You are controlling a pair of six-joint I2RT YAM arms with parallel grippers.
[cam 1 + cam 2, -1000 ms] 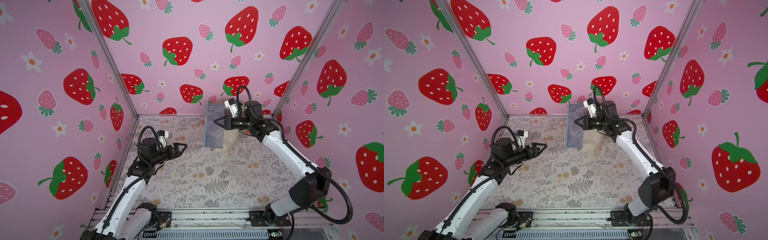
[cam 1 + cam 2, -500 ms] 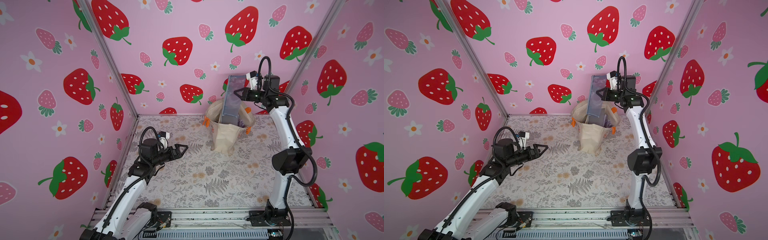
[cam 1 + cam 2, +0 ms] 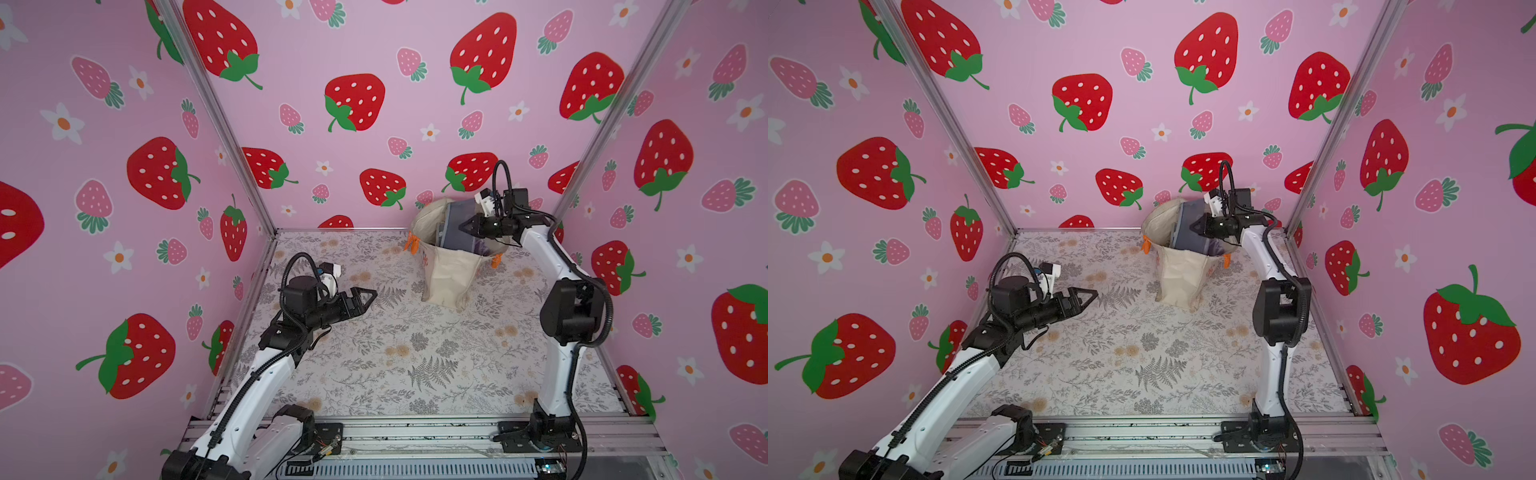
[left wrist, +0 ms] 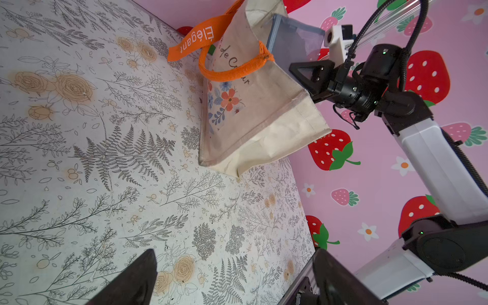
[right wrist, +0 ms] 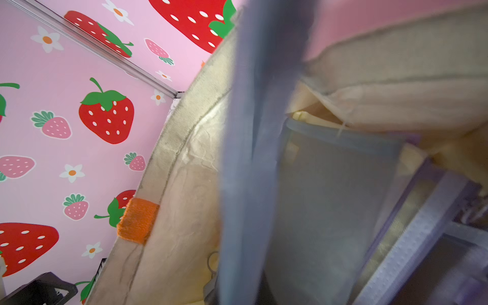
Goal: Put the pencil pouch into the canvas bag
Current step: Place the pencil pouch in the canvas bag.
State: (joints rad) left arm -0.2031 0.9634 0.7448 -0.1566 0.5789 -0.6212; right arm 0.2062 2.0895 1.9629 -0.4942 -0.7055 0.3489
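The canvas bag stands upright at the back right of the floral mat, cream with orange handles. The pencil pouch, flat and grey-blue, stands on edge in the bag's mouth with its upper part above the rim. My right gripper is shut on the pouch's side, over the bag's opening. The left wrist view shows that grip on the pouch. My left gripper hovers open and empty left of the bag.
In the right wrist view the held pouch hangs blurred before the bag's inner wall. Inside lie a grey mesh pouch and a purple-edged one. The back wall and right wall stand close to the bag.
My right arm swung the pouch from in front of the bag up above it, then lowered it into the bag's mouth. The left gripper opened slightly and stayed in place.
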